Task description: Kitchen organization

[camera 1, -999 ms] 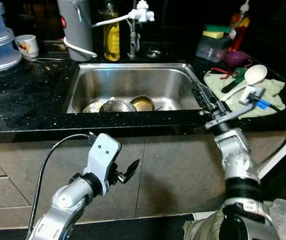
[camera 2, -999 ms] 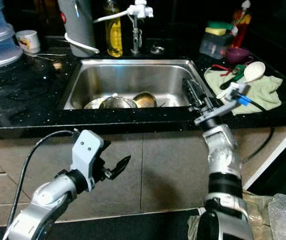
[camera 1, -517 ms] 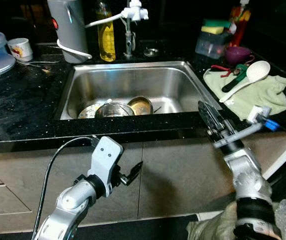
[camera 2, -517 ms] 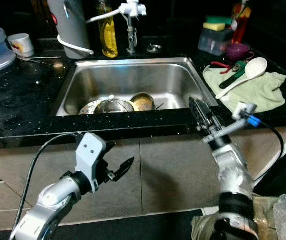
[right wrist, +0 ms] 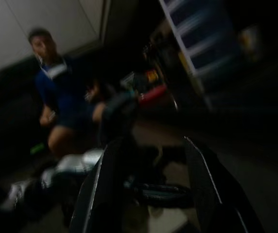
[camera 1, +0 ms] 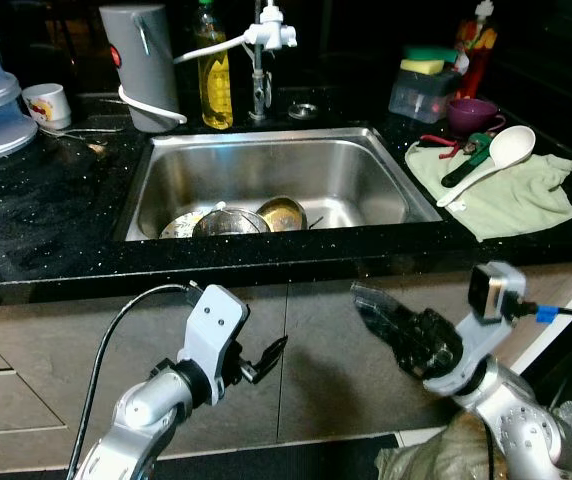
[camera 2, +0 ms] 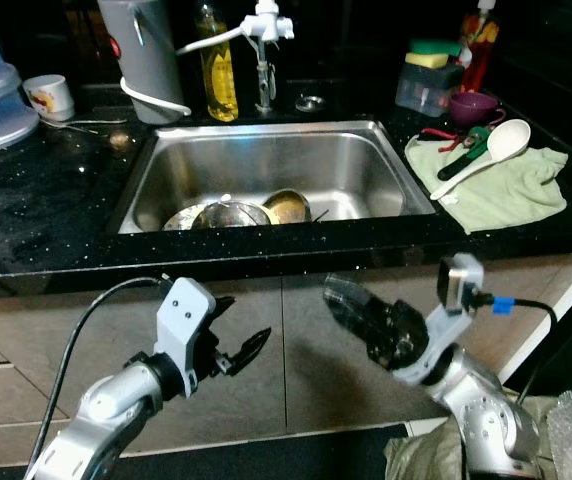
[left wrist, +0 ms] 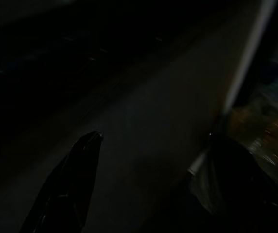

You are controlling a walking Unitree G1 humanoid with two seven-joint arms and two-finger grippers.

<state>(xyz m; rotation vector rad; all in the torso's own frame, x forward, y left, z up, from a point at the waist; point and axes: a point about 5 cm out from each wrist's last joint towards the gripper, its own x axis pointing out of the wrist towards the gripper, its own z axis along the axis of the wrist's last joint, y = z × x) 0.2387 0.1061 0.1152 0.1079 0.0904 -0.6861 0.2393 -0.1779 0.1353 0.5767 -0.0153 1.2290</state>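
Dropped below counter edge: right gripper [camera 1: 391,318], fingers apart, empty; left gripper [camera 1: 264,357] apart too; sink [camera 1: 366,160] dishes above, untouched.

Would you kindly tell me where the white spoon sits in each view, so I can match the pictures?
Left eye view: white spoon at right, lying on the green cloth.
Right eye view: same spot, on the cloth right of the sink.
Left wrist view: dark, aimed at a cabinet front.
Right wrist view: aimed into the room, at a person.
Shared landmark of the eye views: the green cloth.
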